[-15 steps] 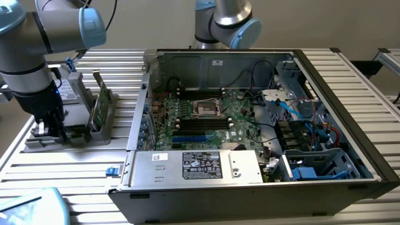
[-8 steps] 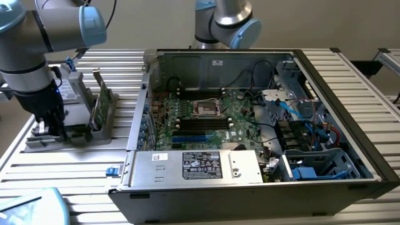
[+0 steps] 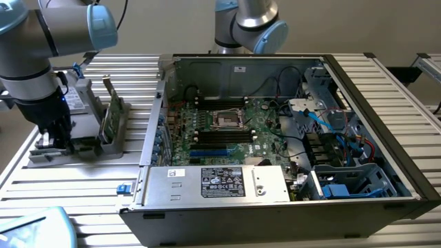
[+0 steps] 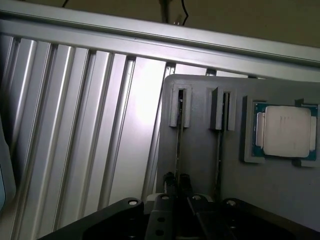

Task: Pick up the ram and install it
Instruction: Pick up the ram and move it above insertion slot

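Note:
In the wrist view the ram [image 4: 178, 150] stands edge-on as a thin dark stick in a slot of the grey holder [image 4: 200, 145]. My gripper [image 4: 177, 179] is down over it, one black fingertip [image 4: 170, 178] on each side, pressed close against the stick. In the exterior view the gripper [image 3: 55, 137] reaches down into the same holder [image 3: 90, 150] at that view's left, and the ram is hidden behind the fingers there. The open computer case [image 3: 158, 103] lies to the right, with black memory slots [image 3: 220, 135] on its motherboard.
A square silver processor [image 4: 286, 131] lies in a recess of the holder beside the slots. A broad green card [image 3: 110, 118] stands upright in the holder. A second arm [image 3: 251, 23] rises behind the case. A power supply [image 3: 217, 183] and cables fill the case's near side.

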Robot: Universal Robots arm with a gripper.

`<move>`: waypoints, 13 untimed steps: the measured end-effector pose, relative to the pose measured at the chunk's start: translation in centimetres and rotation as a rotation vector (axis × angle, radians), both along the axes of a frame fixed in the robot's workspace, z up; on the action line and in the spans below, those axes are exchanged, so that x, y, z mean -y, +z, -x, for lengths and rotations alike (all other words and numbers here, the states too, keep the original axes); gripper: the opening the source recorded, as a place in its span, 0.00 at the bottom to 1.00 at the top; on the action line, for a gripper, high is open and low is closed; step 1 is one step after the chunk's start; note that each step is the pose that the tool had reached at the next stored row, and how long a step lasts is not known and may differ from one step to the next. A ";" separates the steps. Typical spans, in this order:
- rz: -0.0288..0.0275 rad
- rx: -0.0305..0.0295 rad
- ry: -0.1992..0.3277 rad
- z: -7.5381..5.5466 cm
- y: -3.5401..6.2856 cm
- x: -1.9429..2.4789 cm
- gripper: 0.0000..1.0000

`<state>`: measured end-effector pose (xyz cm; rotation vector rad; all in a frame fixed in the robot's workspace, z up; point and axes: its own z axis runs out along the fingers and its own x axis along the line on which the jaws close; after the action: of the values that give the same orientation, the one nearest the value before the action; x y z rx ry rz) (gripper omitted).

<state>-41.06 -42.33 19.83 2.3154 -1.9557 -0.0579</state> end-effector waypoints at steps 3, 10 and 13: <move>-0.0018 0.0001 -0.002 0.0 0.14 0.00 0.14; -0.0026 0.0001 -0.006 0.0 0.75 0.00 0.14; -0.0026 0.0001 -0.007 0.0 1.15 0.00 0.14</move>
<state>-41.03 -42.33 20.98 2.3107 -1.9646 -0.0609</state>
